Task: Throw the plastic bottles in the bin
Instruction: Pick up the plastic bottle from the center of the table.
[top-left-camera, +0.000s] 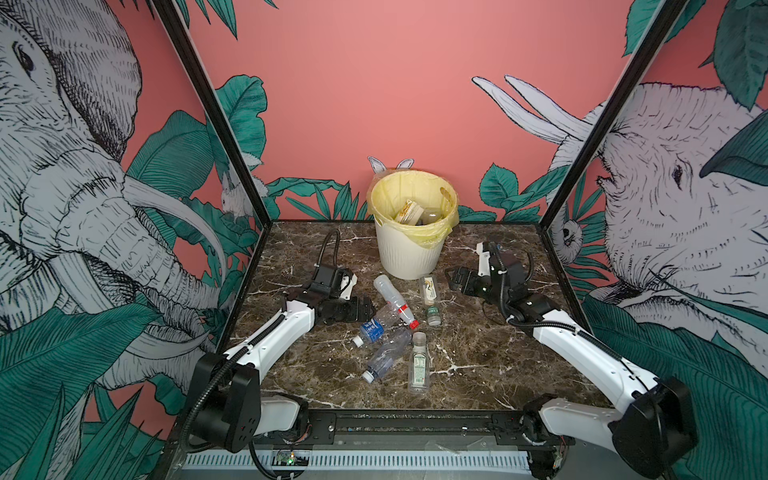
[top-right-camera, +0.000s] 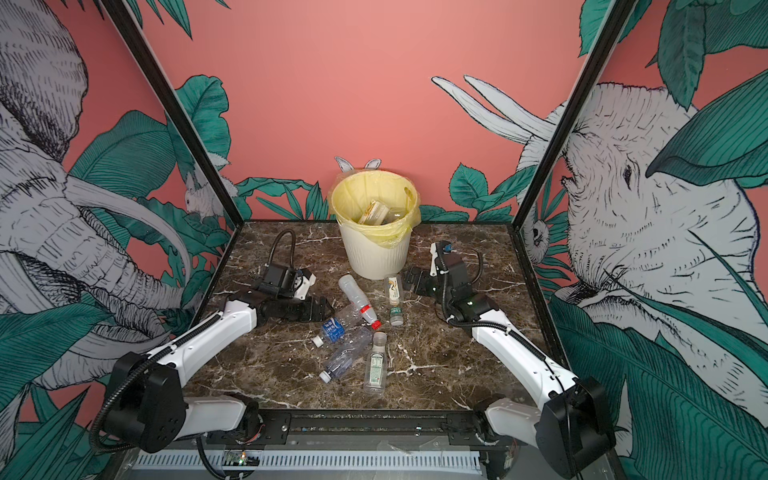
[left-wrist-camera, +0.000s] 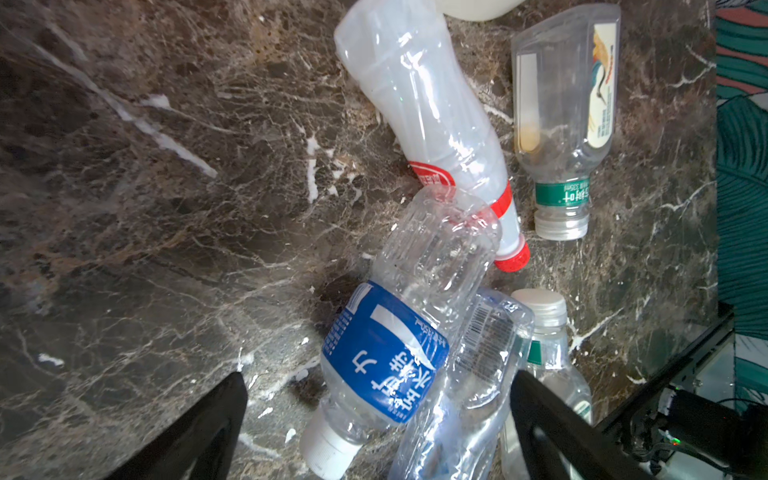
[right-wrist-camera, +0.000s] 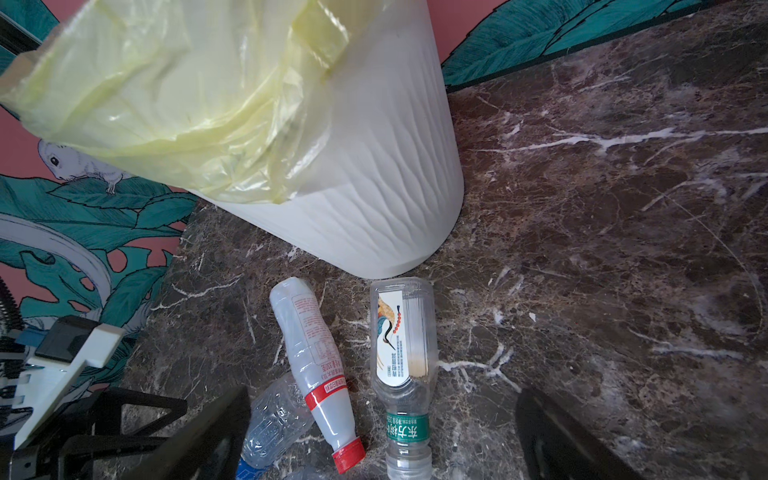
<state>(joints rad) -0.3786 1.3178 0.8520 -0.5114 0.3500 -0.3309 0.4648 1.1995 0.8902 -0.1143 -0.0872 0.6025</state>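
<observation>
The task is judged partly done. A few bottles are seen inside the bin, which stands at the back of the table. How many lie deeper in the yellow liner cannot be told from the top views.

Five bottles are left lying on the table in front of the bin:
- A red-capped bottle.
- A bird-labelled bottle, just beside the bin's foot.
- A blue-labelled bottle, touching the red-capped bottle's neck.
- A crumpled clear bottle.
- A green-labelled bottle, nearest the front edge.

Nothing is held. The left gripper is set low beside the cluster with its jaws wide apart. The right gripper is likewise spread and empty, near the bird-labelled bottle. Five pickups and drops into the bin are reckoned as remaining.
</observation>
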